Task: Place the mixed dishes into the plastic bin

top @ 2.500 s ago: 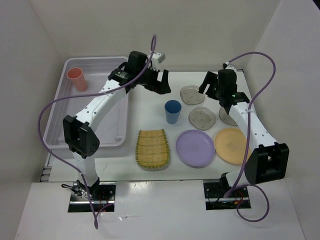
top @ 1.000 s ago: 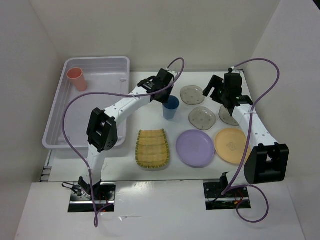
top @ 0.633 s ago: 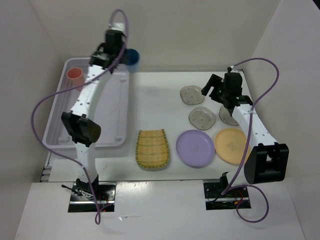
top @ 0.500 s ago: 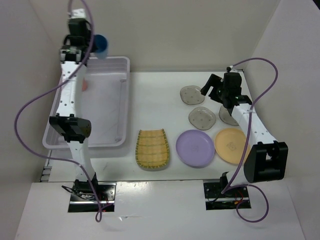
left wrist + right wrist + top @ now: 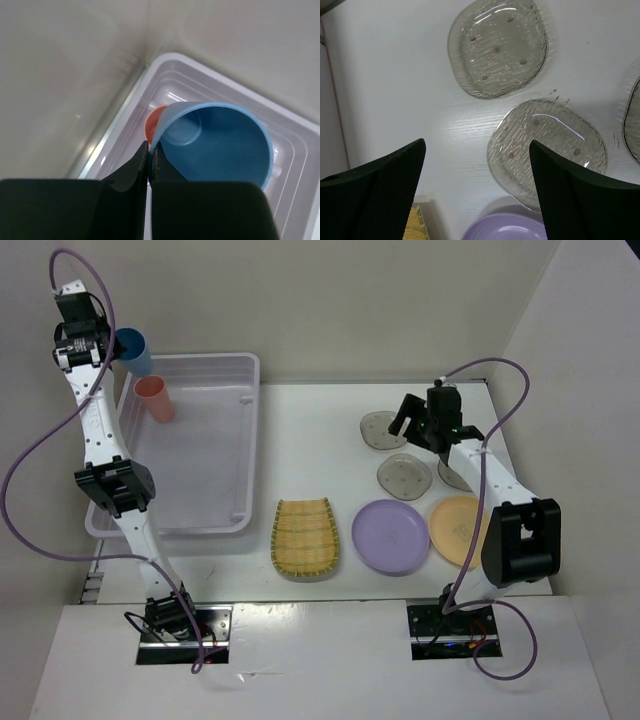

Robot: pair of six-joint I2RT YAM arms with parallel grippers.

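My left gripper [image 5: 112, 340] is shut on the rim of the blue cup [image 5: 134, 350], held high over the far left corner of the plastic bin [image 5: 250, 440]. In the left wrist view the blue cup [image 5: 220, 145] tilts with its mouth toward the camera. Its wall is pinched between the fingers of the left gripper [image 5: 149, 155], and the pink cup [image 5: 151, 122] stands just below it inside the bin [image 5: 200, 67]. That pink cup [image 5: 155, 398] stands upright. My right gripper [image 5: 477, 145] hangs open above two grey plates [image 5: 496, 50] [image 5: 547, 145] and holds nothing.
On the table lie the yellow ribbed tray [image 5: 304, 537], lilac plate [image 5: 390, 536] and orange plate [image 5: 458, 530], with grey plates [image 5: 378, 430] [image 5: 404, 475] behind them. Another grey plate [image 5: 455, 476] is partly hidden under the right arm. White walls close in on the left and back.
The left arm has swung further left with the blue cup, from above the bin's back rim to its far left corner. The right gripper has shifted slightly left and stays open.
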